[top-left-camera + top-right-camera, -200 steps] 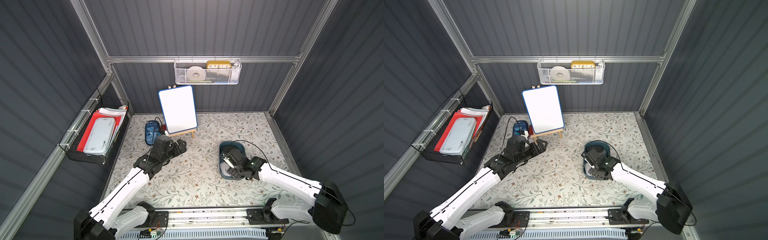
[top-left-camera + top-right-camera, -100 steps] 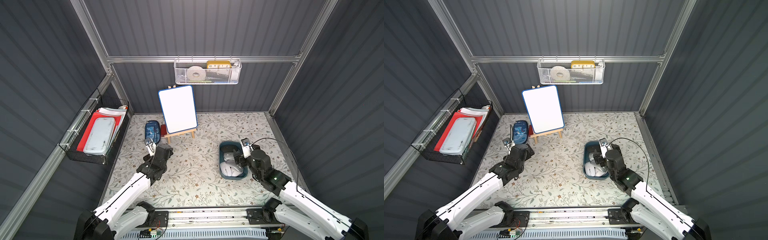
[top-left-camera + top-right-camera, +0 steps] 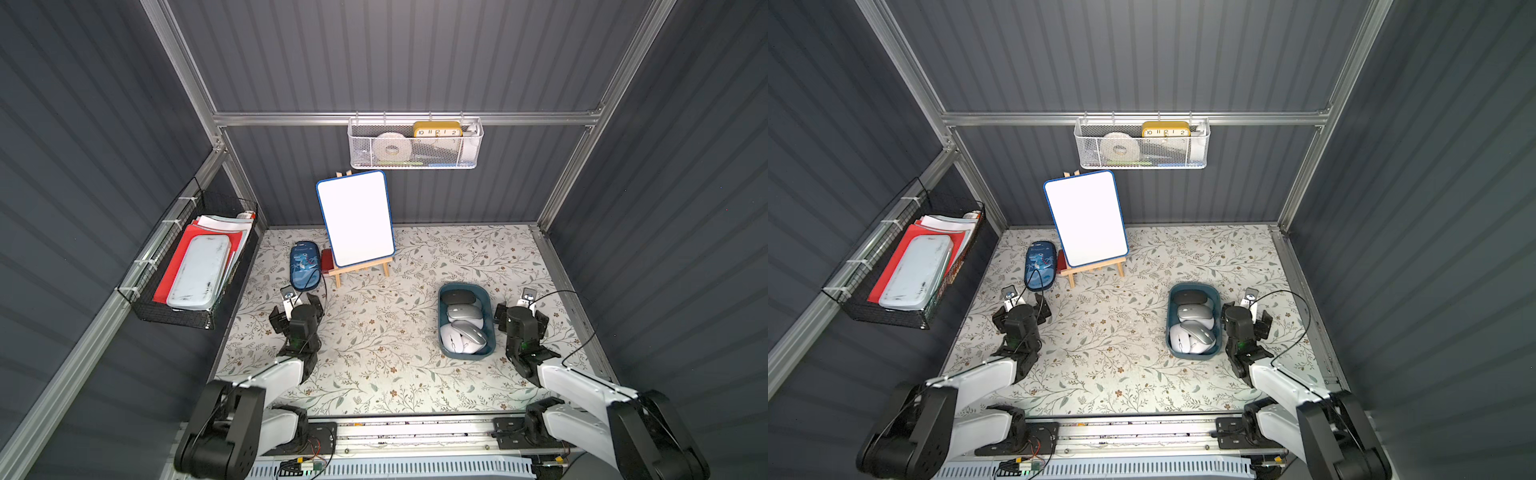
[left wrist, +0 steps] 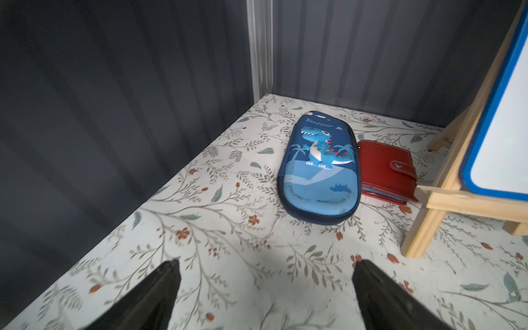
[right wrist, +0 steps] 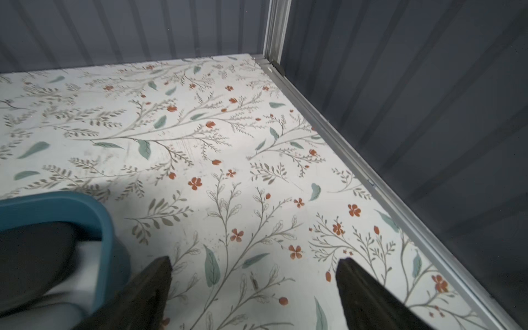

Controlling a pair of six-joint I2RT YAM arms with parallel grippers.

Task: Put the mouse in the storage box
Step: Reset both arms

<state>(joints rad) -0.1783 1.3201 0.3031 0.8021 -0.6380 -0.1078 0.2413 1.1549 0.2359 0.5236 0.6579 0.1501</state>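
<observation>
The right gripper (image 3: 520,316) hangs with its jaws spread wide and nothing between them, over the bare table (image 3: 382,332), just at 3 o'clock of the box (image 3: 484,294). In the right wrist view one finger (image 5: 148,285) lies close by the box's rounded teal corner. The left gripper (image 3: 296,312) is likewise wide open and empty, toward the table's 9 o'clock edge, well apart from the box.

The box is a shallow dark teal tub with sloped walls, standing right of the table's centre. Four mice fill it: a black mouse (image 3: 457,298) at its 12 o'clock end, two silver mice (image 3: 463,312) in front of it, the nearer one tilted over a white mouse (image 3: 449,340) at 6 o'clock.

At 12 o'clock of the left gripper lies a blue case (image 4: 318,168), a red wallet (image 4: 385,168) touching its 3 o'clock side, then an easel (image 3: 361,268) with a whiteboard (image 3: 355,218). A mesh basket (image 3: 361,151) hangs on the back wall, a wire basket (image 3: 174,316) on the left wall.
</observation>
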